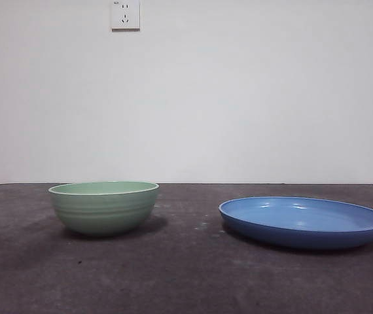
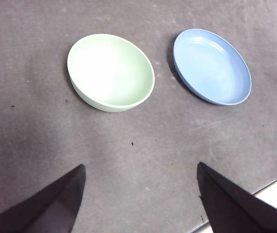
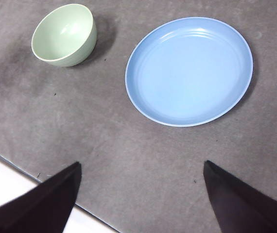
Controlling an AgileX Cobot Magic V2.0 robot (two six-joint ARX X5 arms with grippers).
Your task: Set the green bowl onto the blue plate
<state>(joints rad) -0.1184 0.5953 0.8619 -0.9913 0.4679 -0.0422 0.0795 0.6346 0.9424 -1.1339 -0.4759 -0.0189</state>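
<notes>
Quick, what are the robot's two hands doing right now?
Left hand: open, holding nothing, up above the table.
Right hand: open, holding nothing, up above the table.

Dark grey matte tabletop (image 1: 186, 275), faintly speckled. Plain white wall (image 1: 252, 91) behind. White plastic wall socket (image 1: 125, 14) at top, left of centre.

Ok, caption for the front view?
Green bowl and blue plate apart on the dark table; no gripper visible.
</notes>
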